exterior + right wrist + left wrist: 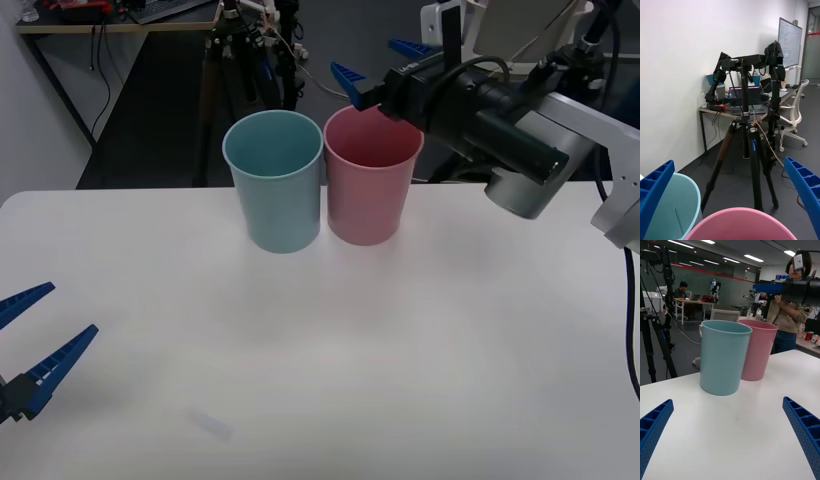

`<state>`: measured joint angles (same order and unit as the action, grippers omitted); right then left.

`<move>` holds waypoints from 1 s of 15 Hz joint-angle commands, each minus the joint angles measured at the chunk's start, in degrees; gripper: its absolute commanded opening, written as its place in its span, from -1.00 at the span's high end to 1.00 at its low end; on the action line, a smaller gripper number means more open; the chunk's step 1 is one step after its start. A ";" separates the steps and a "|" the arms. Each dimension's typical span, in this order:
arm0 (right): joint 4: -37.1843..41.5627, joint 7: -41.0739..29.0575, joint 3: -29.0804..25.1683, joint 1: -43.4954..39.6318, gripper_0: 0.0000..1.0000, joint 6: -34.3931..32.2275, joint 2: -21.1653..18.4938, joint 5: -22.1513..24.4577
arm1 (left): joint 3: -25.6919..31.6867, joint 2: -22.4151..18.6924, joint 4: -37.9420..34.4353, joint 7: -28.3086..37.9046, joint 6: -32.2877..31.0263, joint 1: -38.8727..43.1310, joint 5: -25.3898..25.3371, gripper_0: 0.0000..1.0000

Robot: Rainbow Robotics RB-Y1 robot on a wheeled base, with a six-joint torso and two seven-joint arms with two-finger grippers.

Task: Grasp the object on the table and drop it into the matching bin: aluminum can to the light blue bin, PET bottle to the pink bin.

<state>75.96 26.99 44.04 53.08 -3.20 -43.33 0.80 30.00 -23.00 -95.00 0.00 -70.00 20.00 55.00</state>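
The right gripper [385, 62] hangs above the far rim of the pink bin [367, 175], its blue ribbed fingers [349, 77] spread wide with nothing between them; in the right wrist view those fingers [654, 187] frame the pink rim [741, 224] directly below and the light blue bin [675, 208] just to one side. The left gripper [30, 335] sits low over the near left corner of the counter [400, 350], its fingers [55, 365] likewise parted and empty, with the left wrist view showing the fingers [801, 427] wide apart over bare white surface. The two bins stand upright side by side near the far edge of the counter, touching or very nearly so, the light blue one on the robot's left of the pink. Both are tall, round and tapering toward the base, and what shows of the light blue bin's inside is bare. In front of them the white counter runs open to its near edge, and its rounded far left corner [15, 200] shows, with dark floor and a tripod [747, 150] beyond the far edge. No bottle can be made out on the counter, and the inside of the pink bin is hidden, so its whereabouts cannot be told.
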 commanded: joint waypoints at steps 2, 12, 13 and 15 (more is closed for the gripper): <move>6.65 0.70 -0.71 -3.07 -1.00 0.83 -3.96 -1.42 | 0.00 0.00 0.00 0.00 0.00 0.00 0.00 -1.00; 31.18 4.30 -15.39 -28.47 -1.00 -5.85 -17.32 -2.65 | 0.00 0.00 0.00 0.00 0.00 0.00 0.00 -1.00; 33.72 4.57 -18.20 -32.77 -1.00 -6.11 -17.67 -2.38 | 0.00 0.00 0.00 0.00 0.00 0.00 0.00 -1.00; 37.42 4.92 -22.68 -39.98 -1.00 -6.90 -17.93 -1.68 | 0.00 0.00 0.00 0.00 0.00 0.00 0.00 -1.00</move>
<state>112.03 31.76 22.90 15.61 -9.77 -61.22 -1.17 30.00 -23.00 -95.00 0.00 -70.00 20.00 55.00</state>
